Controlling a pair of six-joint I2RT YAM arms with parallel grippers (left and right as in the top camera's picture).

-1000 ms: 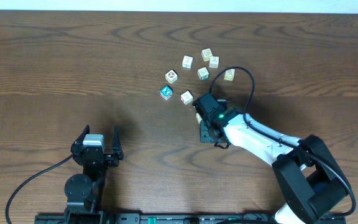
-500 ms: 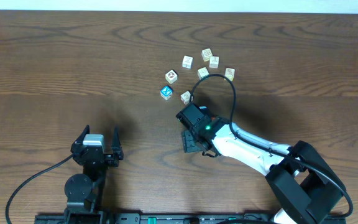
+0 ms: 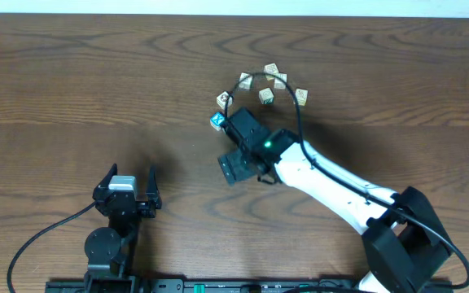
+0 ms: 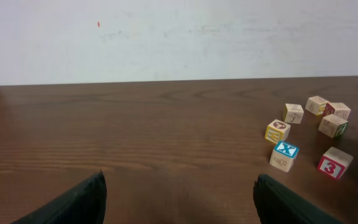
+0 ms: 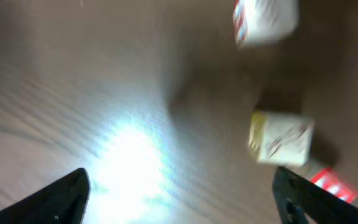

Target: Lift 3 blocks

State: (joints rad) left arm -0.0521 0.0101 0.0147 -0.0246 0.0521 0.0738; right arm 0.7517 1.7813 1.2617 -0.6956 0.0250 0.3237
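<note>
1. The right gripper (image 5: pixel 179 190) now has its fingers spread wide with nothing between them. It has been widening over the last second.
2. The right arm (image 3: pixel 332 183) has swung left across the dark wooden surface (image 3: pixel 96 81). It went from below the right part of the cluster to its lower-left edge.
3. The small wooden cube with a red face and a white 3 (image 4: pixel 334 163) is now hidden under that arm from overhead. The left wrist view shows it resting on the surface, near the wooden cube with a blue face and a white X (image 4: pixel 284 155).
4. The pale wooden cube with a yellow side (image 4: pixel 278 130) sits just behind the blue one. The other pale cubes (image 3: pixel 271 71) lie farther back. None of those still visible overhead has shifted.
5. The left gripper (image 4: pixel 179 186) stays parked well apart from the cluster, fingers apart and empty.
6. No block is off the surface. The empty, spreading gripper probably means a release just finished or a fresh approach. The right wrist view is too blurred to tell which cube is next.
</note>
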